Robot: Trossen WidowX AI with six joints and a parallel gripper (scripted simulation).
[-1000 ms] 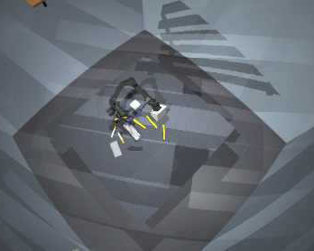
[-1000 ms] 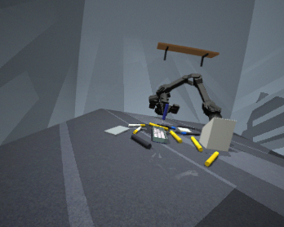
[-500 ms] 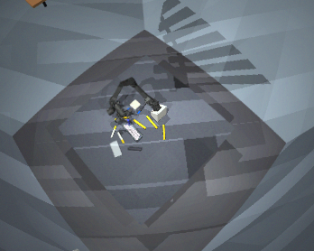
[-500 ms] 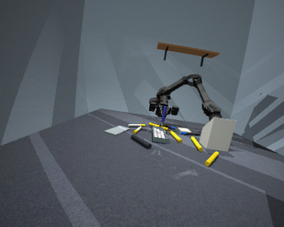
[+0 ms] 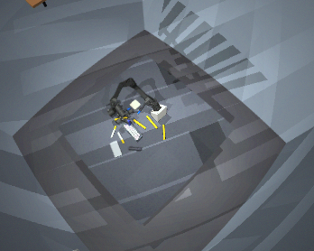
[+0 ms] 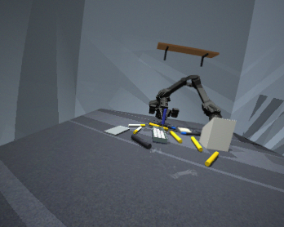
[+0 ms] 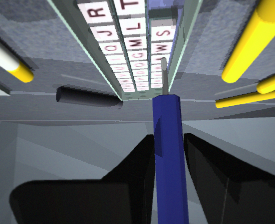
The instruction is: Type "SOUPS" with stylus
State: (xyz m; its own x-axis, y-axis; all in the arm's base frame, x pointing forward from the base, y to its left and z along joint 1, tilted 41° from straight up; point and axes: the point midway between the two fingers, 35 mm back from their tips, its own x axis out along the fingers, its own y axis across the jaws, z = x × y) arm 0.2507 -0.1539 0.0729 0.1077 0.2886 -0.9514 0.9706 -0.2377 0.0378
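The keyboard (image 5: 133, 132) (image 6: 159, 135) (image 7: 78, 25) lies on the desk, with white keys in rows and dark red letters. In the wrist view, S and W show in its right row. My gripper (image 6: 164, 110) (image 7: 168, 140) is shut on the blue stylus (image 5: 129, 122) (image 6: 164, 117) (image 7: 168, 160), which points down at the keyboard. Its thin grey tip (image 7: 163, 63) appears over the right row, just past the W, and covers part of a key there. Whether the tip touches a key cannot be told. A dark bluish patch beside the S hides any letter there.
A black cylinder (image 5: 134, 148) (image 6: 141, 141) (image 7: 88, 96) lies near the keyboard. Several yellow sticks lie around it, with white-and-yellow sticks and a pale flat pad (image 5: 115, 149) (image 6: 117, 130). A white block (image 5: 159, 113) (image 6: 224, 136) stands by the arm's base.
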